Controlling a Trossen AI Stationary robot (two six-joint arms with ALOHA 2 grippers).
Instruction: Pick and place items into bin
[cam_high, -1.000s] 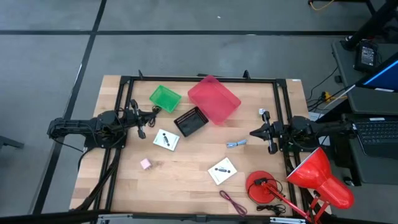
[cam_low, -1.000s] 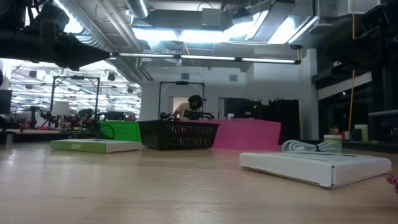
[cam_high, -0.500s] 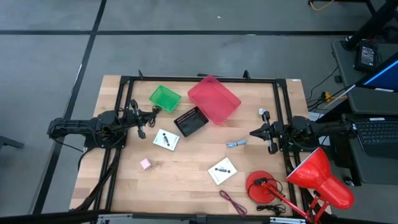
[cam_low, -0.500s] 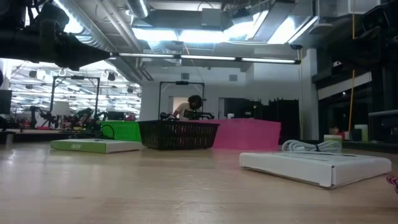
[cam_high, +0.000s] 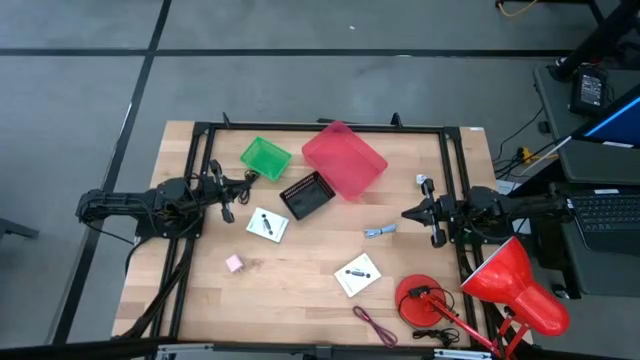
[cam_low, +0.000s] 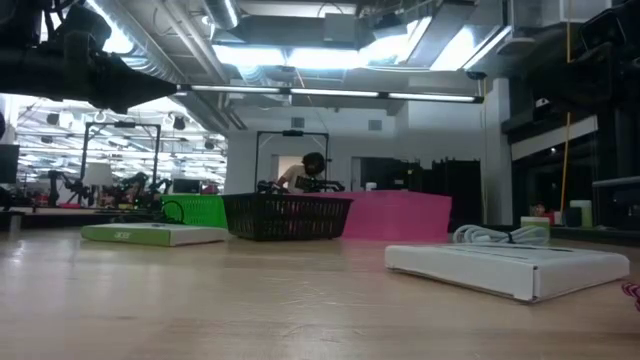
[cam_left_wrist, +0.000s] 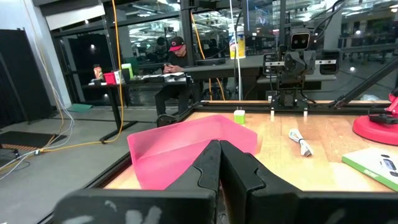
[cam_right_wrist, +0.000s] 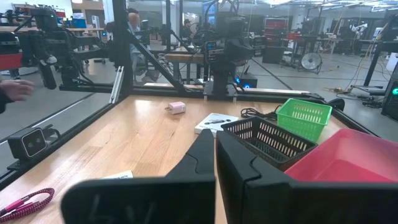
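- Two flat white cards lie on the wooden table (cam_high: 300, 265): one white card (cam_high: 267, 225) just at 7 o'clock of the black mesh basket (cam_high: 306, 195), the other white card (cam_high: 357, 274) near the table's 5 o'clock area.
- The tiny pink cube (cam_high: 234, 263) sits toward 8 o'clock, well apart from both cards.
- The grey-blue piece (cam_high: 379, 231) lies at 3 o'clock of table centre, between the pink bin (cam_high: 344, 159) and the right arm.
- The thin maroon cord (cam_high: 374, 325) lies at the 6 o'clock edge, beside the red desk lamp (cam_high: 480, 295).
- Three containers cluster toward 12 o'clock — green basket (cam_high: 265, 157), black mesh basket, pink bin — the black one touching the pink.
- The left gripper (cam_high: 243, 186) hovers at the 9 o'clock side, fingers pressed together, holding nothing.
- The right gripper (cam_high: 408, 213) waits at the 3 o'clock side — fingers likewise closed on nothing.
- A seated person (cam_left_wrist: 175, 65) shows in the room beyond the table.
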